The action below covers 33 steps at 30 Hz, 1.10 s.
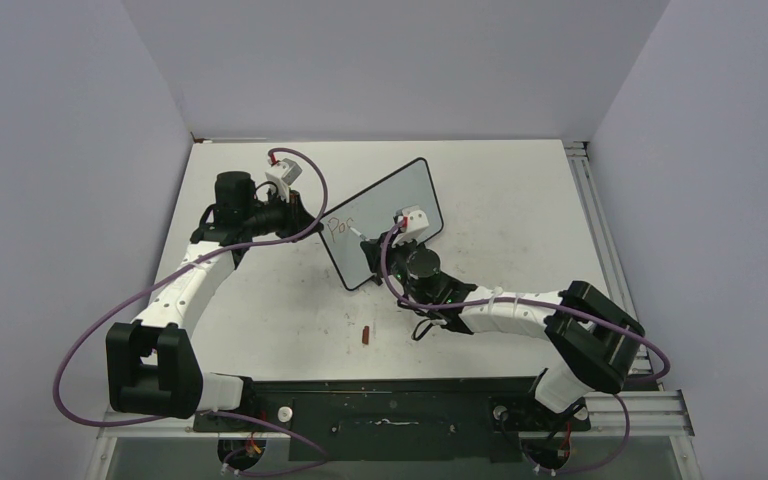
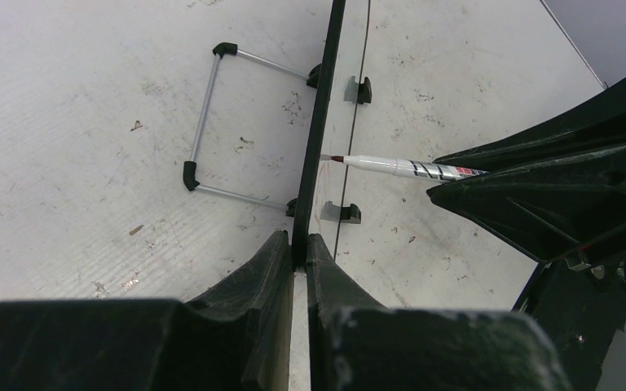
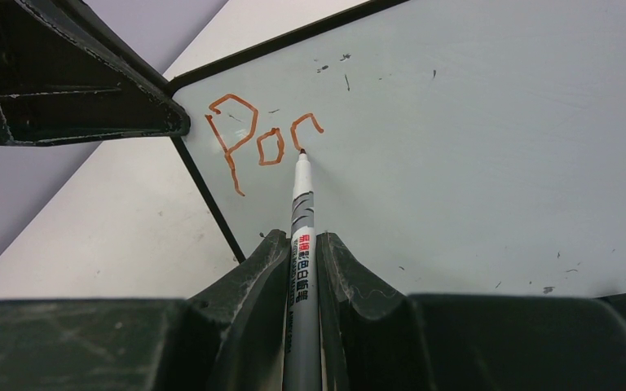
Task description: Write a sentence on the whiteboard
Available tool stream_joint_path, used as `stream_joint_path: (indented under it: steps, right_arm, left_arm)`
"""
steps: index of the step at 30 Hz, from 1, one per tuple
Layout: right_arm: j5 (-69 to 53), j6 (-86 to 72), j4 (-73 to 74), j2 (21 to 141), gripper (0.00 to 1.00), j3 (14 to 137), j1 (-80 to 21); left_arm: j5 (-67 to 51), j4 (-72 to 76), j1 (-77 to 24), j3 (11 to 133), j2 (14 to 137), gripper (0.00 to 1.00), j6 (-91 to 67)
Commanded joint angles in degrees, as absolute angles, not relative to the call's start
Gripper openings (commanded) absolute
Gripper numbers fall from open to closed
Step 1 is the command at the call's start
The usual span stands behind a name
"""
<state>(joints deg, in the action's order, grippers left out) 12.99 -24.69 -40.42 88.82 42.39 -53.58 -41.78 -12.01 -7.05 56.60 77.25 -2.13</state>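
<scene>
Top view: whiteboard [image 1: 380, 205] stands tilted on the desk [image 1: 520, 200]. Left wrist view: left end effector [image 2: 300, 244] clamps its edge (seen edge-on). Right wrist view: right end effector [image 3: 302, 244] grips a marker [image 3: 301, 195], its tip touching the sentence [image 3: 261, 142] just ahead, so far "Por".

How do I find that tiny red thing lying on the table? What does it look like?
Find the whiteboard standing on the table. Look below its near corner, toward the near edge. The piece lies alone, small and dark red, touching nothing.
</scene>
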Motion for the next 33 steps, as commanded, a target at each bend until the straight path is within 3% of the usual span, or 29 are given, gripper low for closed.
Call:
stream_joint_path:
  steps: [1, 33]
  right_arm:
    - [16.40, -24.81, -40.08, 88.97, 0.05, 42.66, -53.61]
    - [16.97, -25.63, -39.59, 88.61, 0.05, 41.13, -54.57]
  left_arm:
    - [-42.44, -12.08, -7.12, 59.06, 76.24, 0.00, -0.61]
    - [-42.51, -12.13, -7.12, 58.91, 76.02, 0.00, -0.54]
